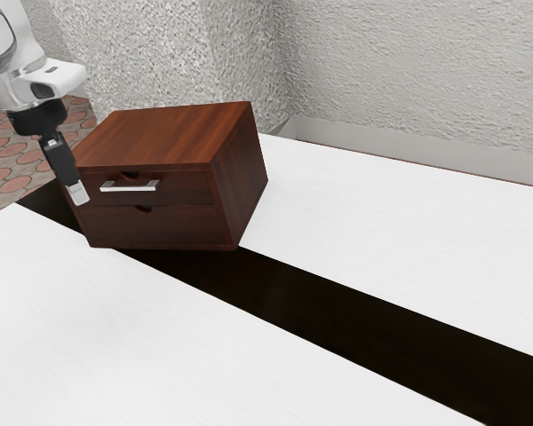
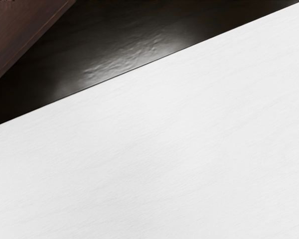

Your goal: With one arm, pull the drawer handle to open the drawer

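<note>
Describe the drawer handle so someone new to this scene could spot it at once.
Find the dark reddish wooden cabinet standing on the white table. Its front has two drawers, one above the other. The handle is the silver horizontal bar on the upper drawer; the lower drawer has only a small cut-out notch, no metal.

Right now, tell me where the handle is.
The handle is on the upper drawer of the cabinet, at the exterior view's left, just right of the hand.
</note>
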You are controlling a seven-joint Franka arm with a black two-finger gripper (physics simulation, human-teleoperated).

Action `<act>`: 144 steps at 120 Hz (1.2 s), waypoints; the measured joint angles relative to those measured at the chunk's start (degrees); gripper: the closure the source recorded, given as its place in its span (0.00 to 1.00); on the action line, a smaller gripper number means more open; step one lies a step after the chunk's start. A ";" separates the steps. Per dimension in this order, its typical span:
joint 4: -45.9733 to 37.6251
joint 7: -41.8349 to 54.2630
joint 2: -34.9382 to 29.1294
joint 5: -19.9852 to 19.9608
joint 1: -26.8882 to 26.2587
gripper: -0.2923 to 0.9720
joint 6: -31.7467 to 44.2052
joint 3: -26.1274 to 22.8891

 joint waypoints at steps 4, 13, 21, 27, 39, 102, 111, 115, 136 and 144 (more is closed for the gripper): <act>0.00 0.04 -0.04 -0.02 -0.01 0.23 0.00 0.00; 0.00 0.10 0.00 -0.01 0.00 0.23 0.00 0.02; 0.13 0.16 -0.40 -0.02 -0.21 0.23 0.00 0.03; 0.51 0.20 -2.37 0.12 -0.90 0.23 -0.01 0.00; 3.48 0.26 -5.04 0.32 -0.68 0.23 -0.40 -0.08; 6.68 2.58 -7.24 14.22 3.14 0.23 0.37 -1.71; 6.67 3.67 -7.36 15.35 4.56 0.23 0.66 -4.89; 6.55 4.14 -7.43 15.67 4.50 0.23 0.75 -5.96; 3.31 6.20 -9.85 19.83 1.44 0.23 1.05 -14.29; -0.87 6.81 -13.63 22.50 2.99 0.23 1.64 -20.32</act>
